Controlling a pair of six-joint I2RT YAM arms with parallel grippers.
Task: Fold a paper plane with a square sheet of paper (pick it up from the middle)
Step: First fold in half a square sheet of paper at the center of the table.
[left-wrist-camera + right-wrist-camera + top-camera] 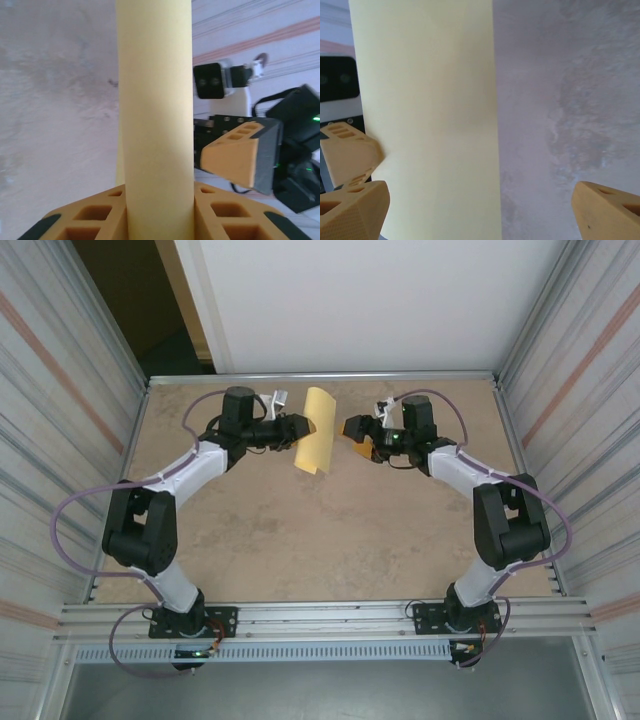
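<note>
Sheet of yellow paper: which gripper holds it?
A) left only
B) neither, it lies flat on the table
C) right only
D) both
A: the left gripper is closed on the sheet of paper, while the right gripper stands wide open beside it.

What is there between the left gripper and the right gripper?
The square sheet of paper, curled, is pinched by the left gripper. The open right gripper faces it from the other side. The top view shows this.
</note>
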